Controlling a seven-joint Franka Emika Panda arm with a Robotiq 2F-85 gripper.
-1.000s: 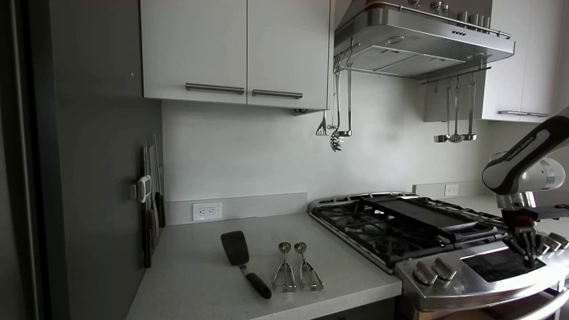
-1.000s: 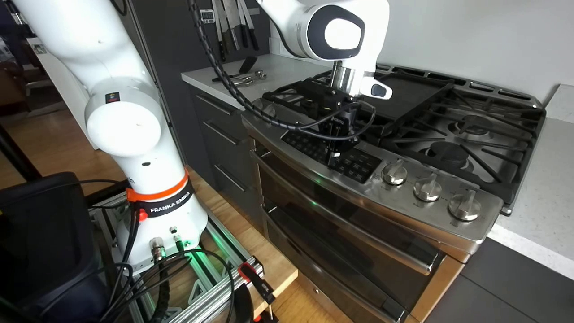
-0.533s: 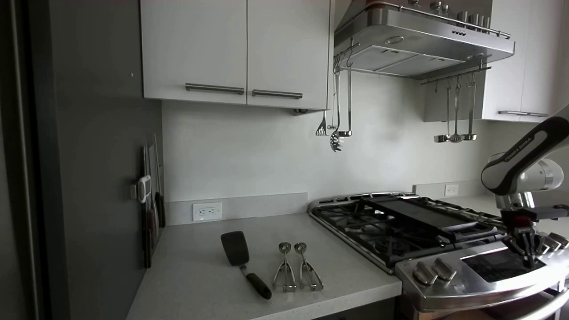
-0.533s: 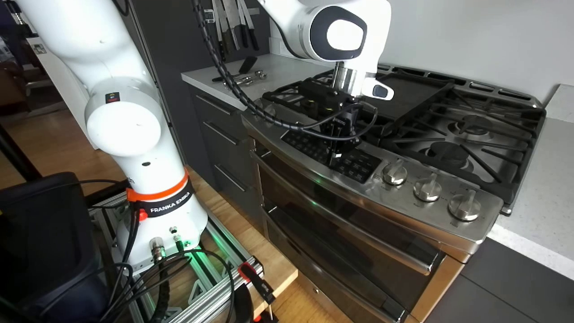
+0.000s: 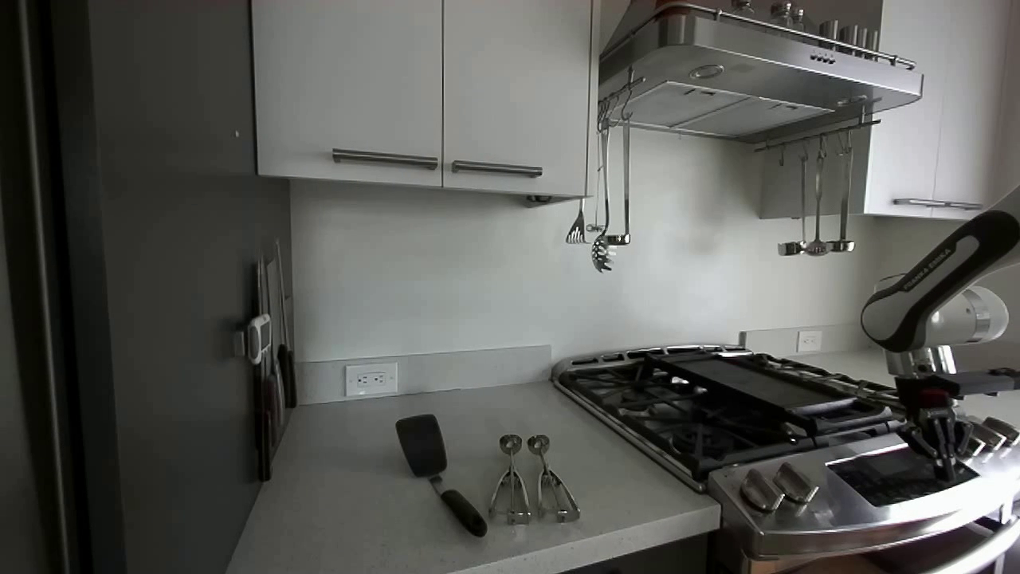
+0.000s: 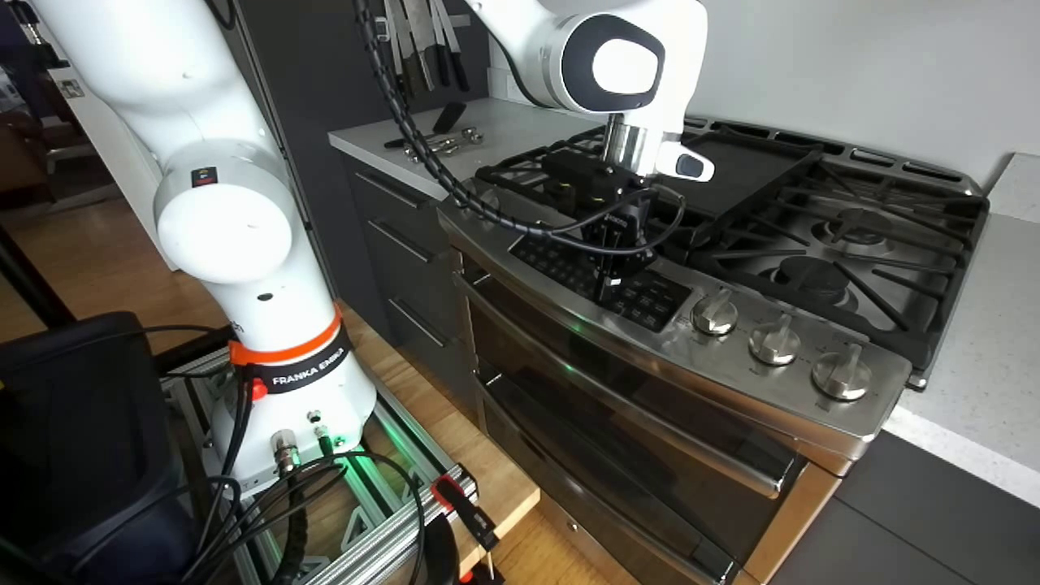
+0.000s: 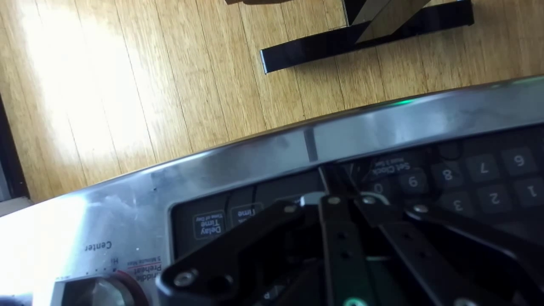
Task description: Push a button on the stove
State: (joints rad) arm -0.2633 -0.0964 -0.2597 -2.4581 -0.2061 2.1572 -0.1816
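Observation:
The stove is a wide stainless-steel gas range (image 5: pixel 805 534) with black grates, and it shows in both exterior views (image 6: pixel 711 353). Its dark control panel (image 5: pixel 872 478) lies at the front between the knobs, and it also shows in an exterior view (image 6: pixel 650 302). In the wrist view the panel (image 7: pixel 484 187) shows number keys, Set Clock, and Delay Time at left. My gripper (image 7: pixel 338 182) is shut and empty, pointing down over the panel between the 0 key and the Time keys. It also shows in both exterior views (image 5: pixel 946 470) (image 6: pixel 604 291). Whether the tips touch the panel cannot be told.
Silver knobs (image 6: pixel 774 343) flank the panel. A black griddle (image 5: pixel 757 383) sits on the grates. A spatula (image 5: pixel 422 446) and two scoops (image 5: pixel 510 486) lie on the counter (image 5: pixel 343 510). A steel hood (image 5: pixel 765 72) hangs above. A black cable (image 6: pixel 439 175) runs along my arm.
My gripper has shifted very slightly along the control panel, to the left in an exterior view where the counter is in front, staying shut. The stove and the counter items have not moved.

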